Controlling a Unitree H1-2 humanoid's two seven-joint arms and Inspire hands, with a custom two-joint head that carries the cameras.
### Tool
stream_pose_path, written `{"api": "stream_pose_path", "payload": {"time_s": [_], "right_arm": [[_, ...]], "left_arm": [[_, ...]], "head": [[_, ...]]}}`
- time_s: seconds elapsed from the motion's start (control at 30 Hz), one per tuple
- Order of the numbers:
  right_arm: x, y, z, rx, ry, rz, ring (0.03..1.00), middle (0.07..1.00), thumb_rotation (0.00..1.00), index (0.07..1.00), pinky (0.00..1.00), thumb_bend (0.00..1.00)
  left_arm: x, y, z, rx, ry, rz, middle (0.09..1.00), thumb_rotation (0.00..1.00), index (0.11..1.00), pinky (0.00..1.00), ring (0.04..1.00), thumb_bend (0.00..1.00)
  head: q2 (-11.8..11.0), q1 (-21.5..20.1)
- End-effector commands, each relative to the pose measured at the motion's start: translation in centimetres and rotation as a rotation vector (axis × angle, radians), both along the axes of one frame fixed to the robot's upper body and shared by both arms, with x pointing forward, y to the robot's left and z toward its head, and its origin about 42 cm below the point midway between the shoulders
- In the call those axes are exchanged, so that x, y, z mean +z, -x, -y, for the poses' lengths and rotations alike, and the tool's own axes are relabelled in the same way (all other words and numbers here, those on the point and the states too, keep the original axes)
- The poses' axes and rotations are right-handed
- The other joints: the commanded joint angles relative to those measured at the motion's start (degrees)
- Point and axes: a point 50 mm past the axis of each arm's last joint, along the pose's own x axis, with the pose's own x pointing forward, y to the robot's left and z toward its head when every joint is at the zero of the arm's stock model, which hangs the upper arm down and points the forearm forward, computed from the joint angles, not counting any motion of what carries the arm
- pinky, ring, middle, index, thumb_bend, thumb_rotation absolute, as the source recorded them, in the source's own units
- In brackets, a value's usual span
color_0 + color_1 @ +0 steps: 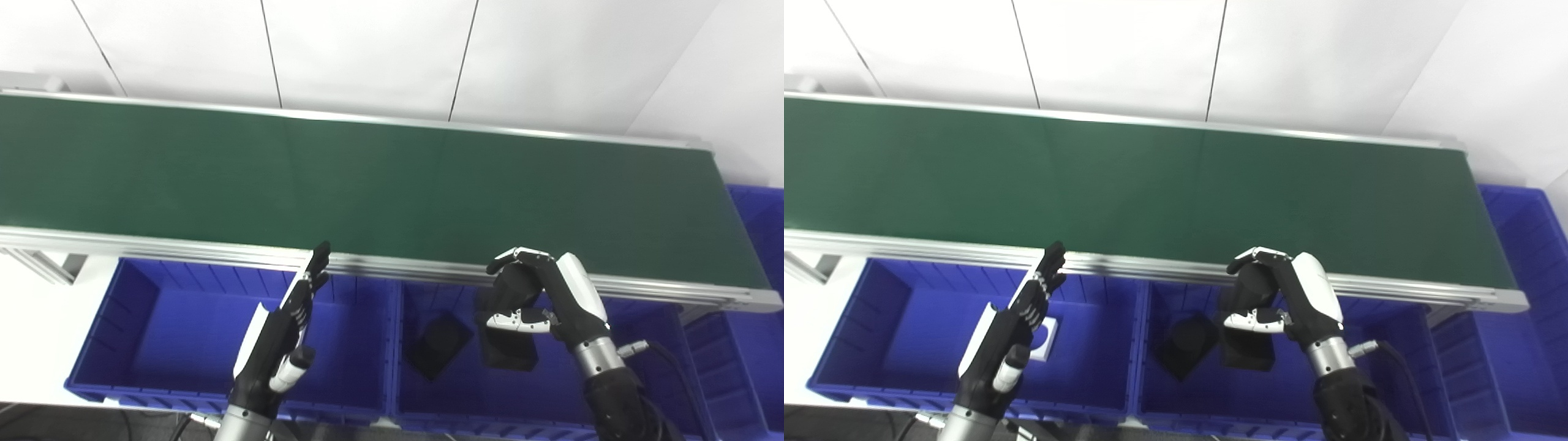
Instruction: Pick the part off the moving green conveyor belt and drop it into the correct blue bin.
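The green conveyor belt carries no part that I can see. My right hand hangs over the middle blue bin, its fingers and thumb curled around a black block that hangs below the palm. A second black part lies on that bin's floor, just left of the held one. My left hand is open, fingers straight and pointing toward the belt, above the left blue bin. A white part lies in the left bin, partly behind that hand.
The belt's aluminium front rail runs just above the bins' far walls. More blue bins stand at the right end and lower right. A white wall lies behind the belt.
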Motion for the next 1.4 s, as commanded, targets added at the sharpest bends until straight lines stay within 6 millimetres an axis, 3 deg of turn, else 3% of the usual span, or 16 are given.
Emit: {"api": "stream_pose_path", "payload": {"time_s": [0.0,0.27,0.4,0.43,0.5,0.6,0.63,0.77,0.97,1.13,1.17,1.2,1.37], "right_arm": [[0.5,-1.1,0.0,0.016,0.043,0.031,0.461,0.447,0.0,0.545,0.41,0.52],[-0.7,-1.5,-0.8,0.067,0.22,-0.004,0.52,0.465,0.0,0.528,0.45,0.52],[-1.1,-1.3,-1.1,0.069,0.23,-0.014,0.624,0.488,0.0,0.506,0.55,0.52],[-1.1,-1.2,-1.1,0.071,0.234,-0.019,0.707,0.635,0.09,0.631,0.64,0.58],[-1.0,-1.0,-1.3,0.08,0.257,-0.019,0.818,0.793,0.21,0.762,0.76,0.64],[-0.7,-0.4,-1.5,0.079,0.259,-0.004,0.897,0.878,0.31,0.826,0.83,0.68],[-0.6,-0.1,-1.6,0.075,0.251,0.005,0.955,0.928,0.34,0.853,0.92,0.71],[-0.2,0.7,-1.7,0.065,0.253,0.064,0.995,0.972,0.37,0.88,0.98,0.74],[1.5,2.7,-2.0,0.036,0.205,0.153,1.0,1.0,0.47,0.937,1.0,0.75],[2.5,3.9,-2.6,0.037,0.094,0.211,0.949,0.976,0.58,0.97,0.84,0.77],[2.4,4.2,-2.9,0.041,0.025,0.2,0.936,0.97,0.59,0.972,0.82,0.77],[2.4,4.5,-3.1,0.044,-0.024,0.19,0.937,0.974,0.66,0.991,0.84,0.79],[2.0,5.5,-4.7,0.052,-0.379,0.115,0.932,0.97,0.73,0.983,0.87,0.88]], "left_arm": [[1.2,-0.4,0.0,0.006,0.012,0.056,1.0,0.97,0.978,0.98,1.0,0.87],[1.2,-0.7,-0.5,0.005,0.01,0.062,1.0,0.97,0.978,0.99,1.0,0.85],[1.2,-0.7,-0.6,0.005,0.007,0.065,1.0,0.97,0.977,0.98,1.0,0.85],[1.2,-0.7,-0.6,0.005,0.007,0.065,1.0,0.97,0.977,0.98,1.0,0.85],[1.2,-0.6,-0.7,0.005,0.008,0.065,1.0,0.97,0.978,0.98,1.0,0.85],[1.2,-0.6,-0.8,0.003,0.01,0.061,1.0,0.97,0.977,0.98,1.0,0.84],[1.3,-0.6,-0.8,0.001,0.009,0.059,1.0,0.97,0.98,0.99,1.0,0.85],[1.3,-0.5,-0.9,-0.003,0.008,0.054,1.0,0.97,0.983,0.99,1.0,0.86],[1.3,-0.5,-1.1,-0.002,0.004,0.056,1.0,0.97,0.98,0.99,1.0,0.86],[1.2,-0.7,-1.2,-0.006,0.006,0.052,1.0,0.96,0.978,0.99,1.0,0.85],[1.1,-0.8,-1.2,-0.009,0.005,0.054,1.0,0.96,0.978,0.99,1.0,0.85],[1.1,-0.9,-1.2,-0.012,0.004,0.056,1.0,0.97,0.979,0.99,1.0,0.85],[0.8,-1.5,-1.3,-0.022,-0.009,0.052,1.0,0.97,0.985,0.99,1.0,0.86]], "head": [[-0.22,0.01],[-0.56,-0.68],[-0.81,-1.01],[-0.81,-1.01],[-0.79,-1.17],[-0.85,-1.35],[-0.84,-1.38],[-0.8,-1.59],[-1.23,-1.85],[-1.66,-1.79],[-1.82,-1.71],[-1.86,-1.69],[-2.6,-1.47]]}}
